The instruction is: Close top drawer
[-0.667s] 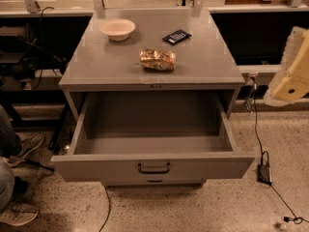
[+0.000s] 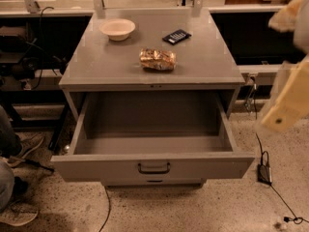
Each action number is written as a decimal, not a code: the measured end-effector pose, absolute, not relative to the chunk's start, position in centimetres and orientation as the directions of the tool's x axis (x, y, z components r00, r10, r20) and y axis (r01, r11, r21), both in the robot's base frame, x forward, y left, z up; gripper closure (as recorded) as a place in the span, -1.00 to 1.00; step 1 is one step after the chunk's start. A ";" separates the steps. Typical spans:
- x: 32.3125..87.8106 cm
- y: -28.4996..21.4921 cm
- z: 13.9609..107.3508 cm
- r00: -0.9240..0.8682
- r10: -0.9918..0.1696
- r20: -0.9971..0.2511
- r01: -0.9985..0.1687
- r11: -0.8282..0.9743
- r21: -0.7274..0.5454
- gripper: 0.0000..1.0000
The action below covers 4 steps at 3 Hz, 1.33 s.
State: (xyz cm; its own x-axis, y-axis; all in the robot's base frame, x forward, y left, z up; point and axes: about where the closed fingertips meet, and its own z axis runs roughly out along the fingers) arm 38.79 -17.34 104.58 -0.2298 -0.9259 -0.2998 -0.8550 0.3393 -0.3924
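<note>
The top drawer point(image 2: 152, 167) of the grey metal cabinet is pulled fully out toward me and is empty inside. Its front panel carries a small dark bail handle point(image 2: 154, 168) at the centre. A lower drawer front shows just beneath it. My gripper point(image 2: 286, 108) is a blurred pale yellow shape at the right edge of the view, raised to the right of the cabinet and apart from the drawer.
On the cabinet top point(image 2: 96, 66) sit a white bowl point(image 2: 117, 29), a shiny snack bag point(image 2: 157, 59) and a small black device point(image 2: 176, 36). A power adapter and cables point(image 2: 264, 174) lie on the floor at right. A person's shoes point(image 2: 19, 211) are at left.
The gripper has shifted a little lower and looks larger at the right edge. The drawer stays open as before.
</note>
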 end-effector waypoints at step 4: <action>31.4 -17.6 76.6 -0.623 -0.773 -0.122 -0.776 0.590 0.223 -0.10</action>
